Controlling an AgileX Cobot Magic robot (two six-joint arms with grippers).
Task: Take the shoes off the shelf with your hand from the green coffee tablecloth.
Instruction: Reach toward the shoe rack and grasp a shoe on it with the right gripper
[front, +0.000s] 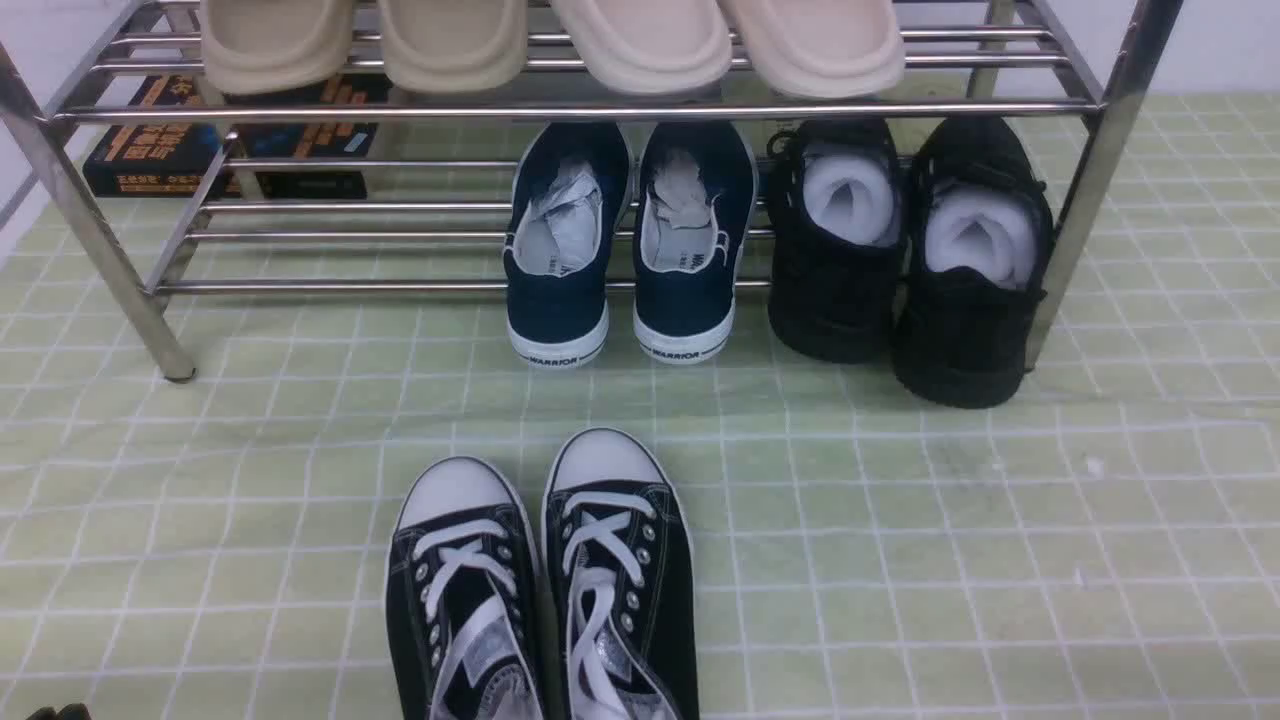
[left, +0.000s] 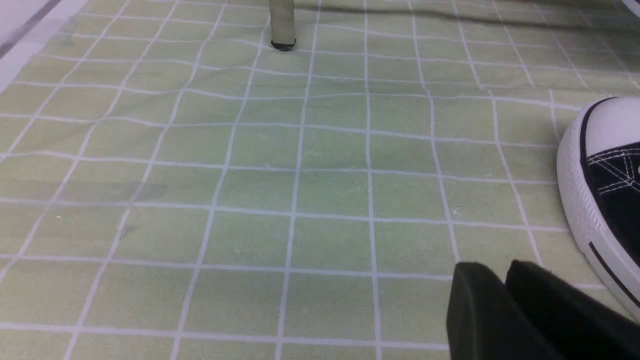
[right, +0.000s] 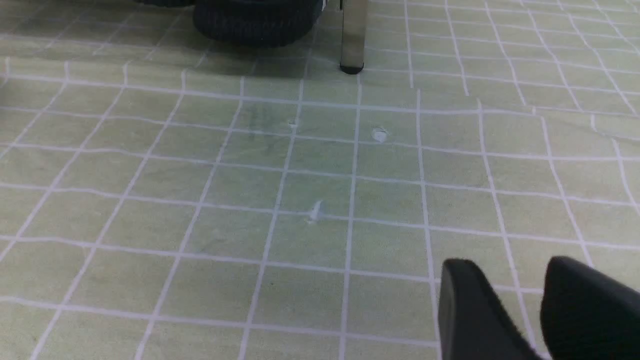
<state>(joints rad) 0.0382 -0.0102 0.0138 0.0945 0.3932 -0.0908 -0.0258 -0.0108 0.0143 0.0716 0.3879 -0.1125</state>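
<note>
The navy-blue slip-on shoes (front: 625, 250) stand side by side on the lower tier of the silver shelf (front: 560, 110), heels towards me, with white "WARRIOR" soles and paper stuffing. The shelf stands on the green coffee tablecloth (front: 950, 520). My left gripper (left: 500, 270) is slightly open and empty, low over the cloth near the toe of a black-and-white sneaker (left: 600, 190); only a dark tip of it (front: 55, 712) shows in the front view. My right gripper (right: 515, 267) is open and empty over bare cloth, short of the shelf's right leg (right: 352, 35). Both are well short of the navy shoes.
A pair of black-and-white lace-up sneakers (front: 540, 590) lies on the cloth in front of the shelf. All-black mesh sneakers (front: 910, 250) sit to the right of the navy pair. Beige slippers (front: 550, 40) fill the top tier. A black box (front: 230, 140) lies behind at left.
</note>
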